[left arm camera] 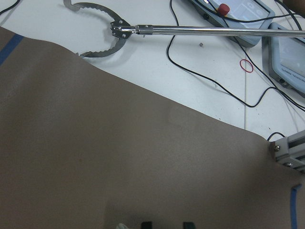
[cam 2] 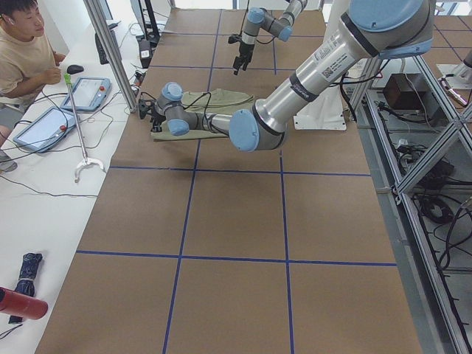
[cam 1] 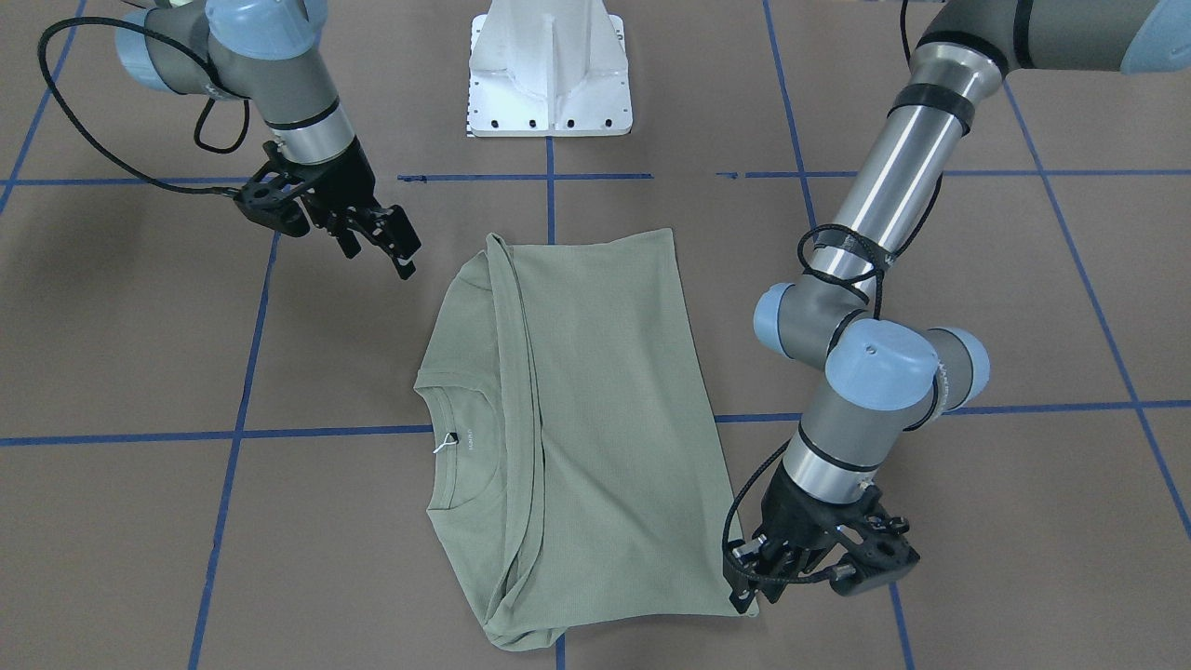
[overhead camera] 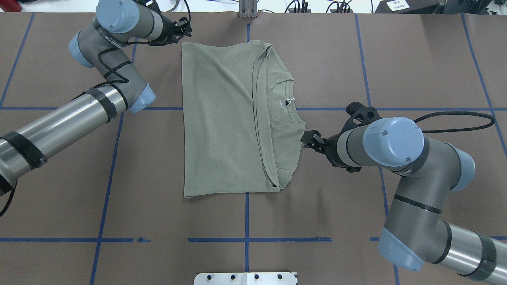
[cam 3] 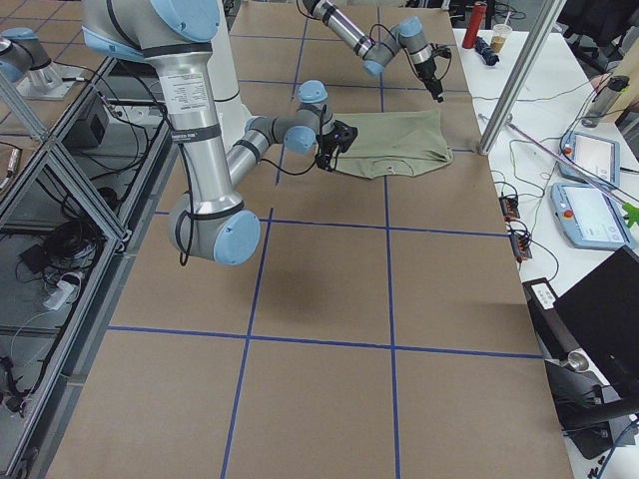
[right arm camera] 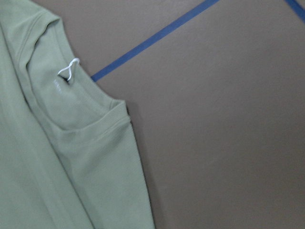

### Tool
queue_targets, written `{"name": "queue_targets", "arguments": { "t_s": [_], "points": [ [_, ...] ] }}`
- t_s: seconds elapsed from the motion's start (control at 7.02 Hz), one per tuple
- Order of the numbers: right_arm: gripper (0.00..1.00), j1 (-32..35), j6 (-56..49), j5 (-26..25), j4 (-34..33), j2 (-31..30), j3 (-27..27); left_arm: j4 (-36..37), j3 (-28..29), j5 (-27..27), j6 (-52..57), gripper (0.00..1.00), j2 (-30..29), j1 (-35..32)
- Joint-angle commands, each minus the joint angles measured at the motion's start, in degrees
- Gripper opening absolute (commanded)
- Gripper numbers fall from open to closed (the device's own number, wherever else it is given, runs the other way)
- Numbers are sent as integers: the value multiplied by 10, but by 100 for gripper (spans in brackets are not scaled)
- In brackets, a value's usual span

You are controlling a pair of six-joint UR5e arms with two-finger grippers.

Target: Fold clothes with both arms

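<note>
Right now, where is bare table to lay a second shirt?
Bare: the strip between shirt and pedestal, and the far corner beyond the right arm. Crowded: the shirt's sides, by the left gripper and right gripper.

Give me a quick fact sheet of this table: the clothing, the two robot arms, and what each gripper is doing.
Table: brown, marked with blue tape lines
Shirt: green, lying flat, sleeves folded in, roughly rectangular
Tag string: white, at the neckline
Left gripper: open, low at a hem corner, nothing between its fingers
Right gripper: open, just off the collar-side edge, apart from the shirt
</note>
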Motion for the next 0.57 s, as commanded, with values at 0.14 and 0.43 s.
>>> {"name": "queue_targets", "arguments": {
  "t_s": [0.14,0.43],
  "points": [
    [100,-44,-222,2,-3,64,-51,5,-157,-43,2,62,126,-4],
    [100,-57,-367,-7,-88,118,-63,5,-173,-60,2,62,143,-5]
  ]
}}
